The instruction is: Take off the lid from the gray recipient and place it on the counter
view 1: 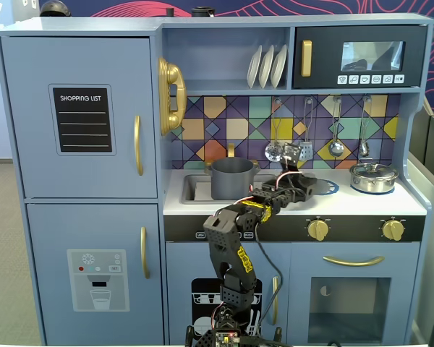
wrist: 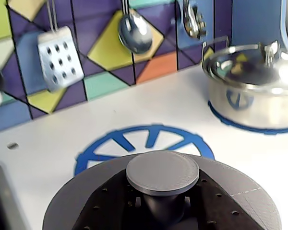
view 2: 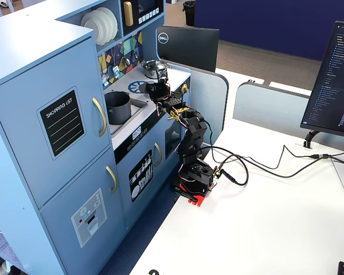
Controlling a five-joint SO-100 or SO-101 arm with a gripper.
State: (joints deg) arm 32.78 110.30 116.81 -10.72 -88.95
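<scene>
The dark gray lid [wrist: 163, 191] is held by its knob in the clenched gripper [wrist: 164, 207] above the burner ring [wrist: 144, 143], clear of the open gray pot [view 1: 232, 178], so that it can be set down on the white counter [wrist: 134, 108].

"SHOPPING LIST" in white capitals heads the black chalkboard panel [view 1: 83, 120] on the toy fridge's upper door, above 4 blank ruled lines; it shows in both fixed views [view 2: 61, 121]. "DELL" with its round logo stands in white on the back of the dark monitor [view 2: 187, 46] behind the kitchen. Text on the lit screen [view 2: 338, 74] at right is too small to read.
</scene>
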